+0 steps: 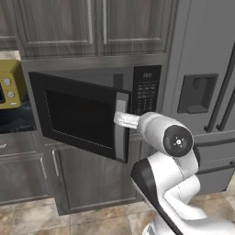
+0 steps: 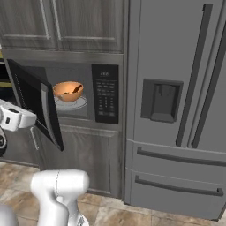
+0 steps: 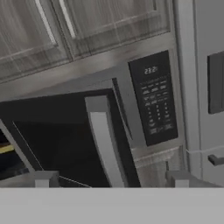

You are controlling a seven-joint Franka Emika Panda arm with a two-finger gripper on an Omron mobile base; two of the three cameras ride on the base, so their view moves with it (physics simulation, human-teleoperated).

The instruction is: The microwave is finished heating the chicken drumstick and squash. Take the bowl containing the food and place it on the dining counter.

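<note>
The microwave (image 2: 66,95) door (image 1: 82,114) stands ajar with the hand (image 3: 111,177) at its handle (image 3: 105,144) — fingers spread wide, empty. Swing it fully aside first — the bowl (image 2: 68,91) sits inside on the turntable (image 2: 70,104).

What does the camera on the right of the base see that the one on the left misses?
The right base view looks into the open microwave: the orange bowl sits on the white turntable, with a dark piece of food inside. The left base view instead has the yellow toaster oven; there the door hides the inside. Both include the button panel, the fridge and the cabinets.
</note>
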